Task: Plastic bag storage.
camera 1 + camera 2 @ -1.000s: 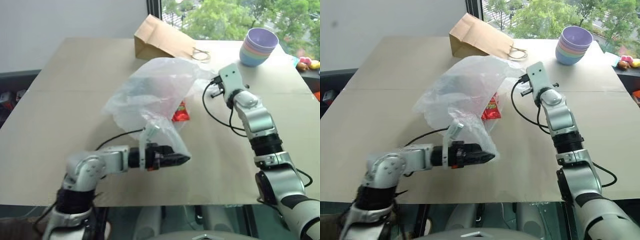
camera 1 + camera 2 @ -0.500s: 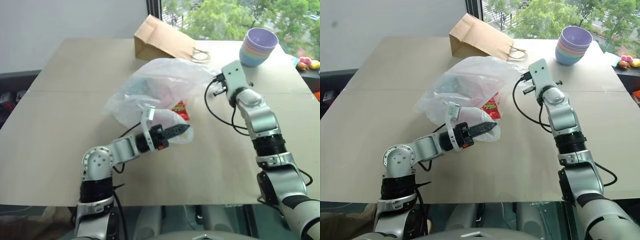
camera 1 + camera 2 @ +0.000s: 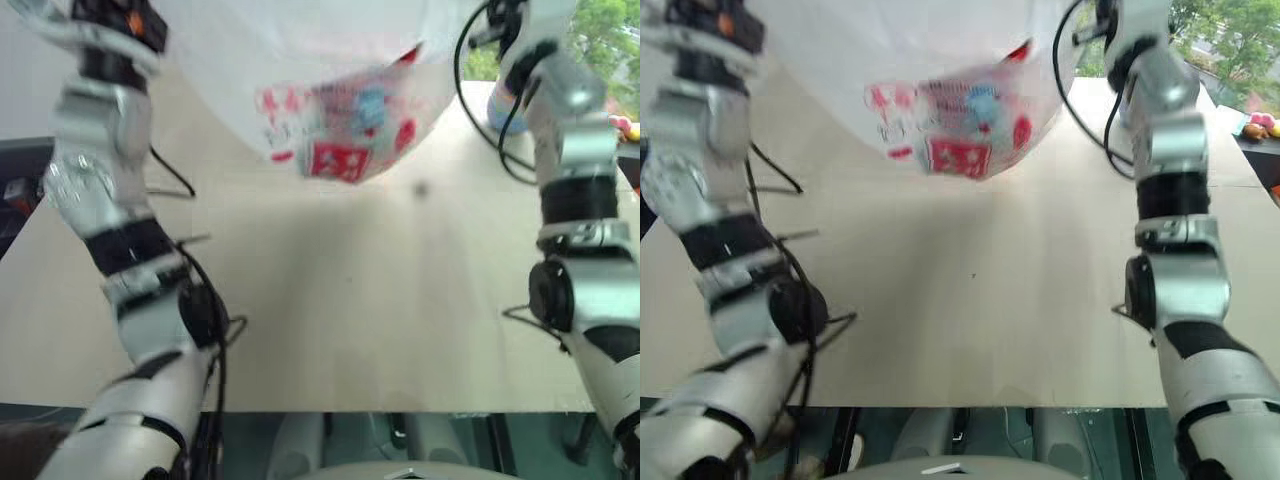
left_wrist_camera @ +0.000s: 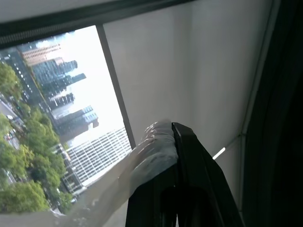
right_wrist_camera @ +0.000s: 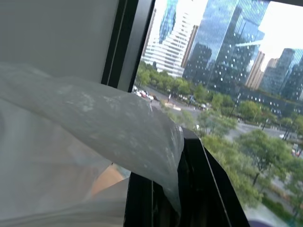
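Observation:
The plastic bag (image 3: pixel 300 60) hangs stretched in the air above the table, between my two raised arms. It is thin, whitish film. A red-and-white snack packet (image 3: pixel 340 135) sags inside its bottom. In the left wrist view my left gripper (image 4: pixel 176 130) is shut on a bunched edge of the plastic bag (image 4: pixel 151 153). In the right wrist view my right gripper (image 5: pixel 184 138) is shut on another edge, and the film (image 5: pixel 94 123) drapes away from the fingers. Both grippers point upward toward the window.
The beige table (image 3: pixel 350 300) lies below the bag. A stack of pastel bowls (image 3: pixel 497 108) stands at the back right, partly behind my right arm. Small coloured toys (image 3: pixel 626 125) lie at the right edge. Windows stand beyond the table.
Both arms have swung up and lifted the bag off the table. The left gripper, earlier low at the bag's near edge, now holds it high. The packet now hangs inside the bag.

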Available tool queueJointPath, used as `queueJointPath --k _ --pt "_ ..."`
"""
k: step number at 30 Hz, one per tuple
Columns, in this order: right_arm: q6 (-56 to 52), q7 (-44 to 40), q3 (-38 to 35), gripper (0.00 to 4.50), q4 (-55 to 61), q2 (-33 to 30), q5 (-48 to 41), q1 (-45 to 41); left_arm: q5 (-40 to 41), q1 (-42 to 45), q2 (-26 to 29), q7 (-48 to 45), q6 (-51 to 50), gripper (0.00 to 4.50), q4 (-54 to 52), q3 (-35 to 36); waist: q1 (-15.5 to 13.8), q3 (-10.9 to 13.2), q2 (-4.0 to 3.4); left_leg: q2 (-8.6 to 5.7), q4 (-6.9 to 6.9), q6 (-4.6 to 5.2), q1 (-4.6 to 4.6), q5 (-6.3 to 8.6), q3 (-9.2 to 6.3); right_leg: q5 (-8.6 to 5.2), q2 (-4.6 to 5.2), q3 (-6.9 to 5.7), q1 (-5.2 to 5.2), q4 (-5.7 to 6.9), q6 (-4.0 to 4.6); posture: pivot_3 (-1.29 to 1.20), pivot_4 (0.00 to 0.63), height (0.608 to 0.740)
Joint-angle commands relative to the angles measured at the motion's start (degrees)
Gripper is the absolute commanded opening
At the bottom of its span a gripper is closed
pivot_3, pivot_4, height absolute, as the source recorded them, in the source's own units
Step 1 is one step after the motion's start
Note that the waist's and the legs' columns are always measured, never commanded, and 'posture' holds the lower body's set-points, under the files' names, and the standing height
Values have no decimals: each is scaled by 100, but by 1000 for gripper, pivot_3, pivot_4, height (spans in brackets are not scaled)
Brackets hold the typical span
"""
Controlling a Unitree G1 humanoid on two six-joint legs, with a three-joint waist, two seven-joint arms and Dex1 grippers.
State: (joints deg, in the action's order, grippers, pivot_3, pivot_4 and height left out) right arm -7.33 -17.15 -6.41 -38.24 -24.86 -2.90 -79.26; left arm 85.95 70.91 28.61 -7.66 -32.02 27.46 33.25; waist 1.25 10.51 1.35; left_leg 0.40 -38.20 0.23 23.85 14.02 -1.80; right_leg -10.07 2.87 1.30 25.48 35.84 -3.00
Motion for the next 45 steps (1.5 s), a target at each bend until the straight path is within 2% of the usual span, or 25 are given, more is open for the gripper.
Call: queueJointPath --k 1,6,10,15,17,19,22,25,28,30,33,38,39,42,45 --pt "202 -152 -83 0 -159 -559 120 -292 -819 658 293 -893 112 26 893 -242 -32 0 0 0 10 0 3 0 -2 0 0 -3 0 -5 0 0 150 740" --pt "-23 -396 19 0 435 -1200 305 105 -1557 805 221 -1671 -263 26 1305 -556 -21 3 0 -4 26 1 11 2 4 -5 9 0 13 -13 -7 0 150 740" --pt "-980 -722 -194 0 2410 -1477 -27 1445 -1886 -249 134 -1758 -811 26 304 -822 25 2 -4 -1 30 1 7 1 13 -7 9 11 21 1 -8 0 150 740" --pt "-2204 -849 -651 0 5297 -1525 -488 3790 -2307 -2059 164 -1987 -1172 26 -1694 -1311 117 1 -8 8 26 0 2 1 20 -6 7 22 23 12 -7 0 150 740" --pt "-2620 -840 -850 0 6756 -1306 -529 5698 -2654 -3378 283 -2177 -1275 26 -2738 -1727 89 -3 -7 8 18 1 3 1 23 -6 6 24 24 8 -8 0 150 740" --pt "-2829 -744 -892 0 7714 -1064 -459 7195 -2677 -4430 251 -2167 -1428 26 -3540 -1888 56 -44 -19 11 25 21 -15 16 15 -9 6 22 9 6 -4 0 150 740" --pt "-2921 -498 -739 0 8222 -619 -471 8085 -3026 -5200 55 -1951 -1217 26 -3852 -1992 24 -30 -31 -2 12 28 -7 20 35 -17 19 42 21 6 -16 0 150 740" --pt "-2596 -617 -282 0 8250 -590 -275 8630 -3740 -5571 8 -1971 -838 26 -3855 -2291 24 -32 -21 6 -36 40 -25 11 43 -21 5 45 -9 7 -22 0 150 740" --pt "-2075 -860 -168 0 8088 -696 -201 9165 -4071 -5774 30 -2054 -605 26 -4078 -2357 47 -38 -15 23 -30 11 -168 27 22 -26 -1 22 -149 -21 -22 0 150 740" --pt "-1740 -1049 -365 600 8034 -684 -356 9539 -3987 -5934 42 -2153 -589 567 -4327 -2192 55 -38 -18 50 -13 8 -180 29 2 -26 6 9 -174 -53 -22 0 150 740" --pt "-1587 -1319 -933 1824 8161 -529 -927 10034 -3866 -6313 280 -2394 -620 1749 -4545 -1808 59 -37 -19 53 -12 13 -174 27 7 -27 13 11 -165 -46 -22 0 150 740" --pt "-1734 -1766 -1705 4278 8476 -533 -1734 10792 -3957 -6999 857 -2988 -517 4265 -4617 -1335 32 -37 -19 45 -2 41 -164 48 41 -81 -3 14 -137 -11 2 0 150 740" --pt "-1742 -1828 -1803 4295 8499 -540 -1836 10916 -4033 -7139 954 -3153 -447 4401 -4685 -1340 18 -37 -19 44 -1 42 -163 49 39 -84 -3 12 -135 -10 2 0 150 740" --pt "-946 -2361 -2280 4295 8049 -425 -2071 11336 -4220 -7829 1130 -3525 -219 4401 -5132 -1306 -41 -37 -20 48 -1 42 -157 50 43 -88 -2 13 -125 -10 2 0 150 740" --pt "-850 -2666 -2851 4295 7621 -533 -2570 11312 -4494 -8376 1193 -3861 138 4401 -5413 -1351 -51 -36 -14 66 -9 40 -148 53 44 -89 10 12 -119 -13 0 0 150 740"
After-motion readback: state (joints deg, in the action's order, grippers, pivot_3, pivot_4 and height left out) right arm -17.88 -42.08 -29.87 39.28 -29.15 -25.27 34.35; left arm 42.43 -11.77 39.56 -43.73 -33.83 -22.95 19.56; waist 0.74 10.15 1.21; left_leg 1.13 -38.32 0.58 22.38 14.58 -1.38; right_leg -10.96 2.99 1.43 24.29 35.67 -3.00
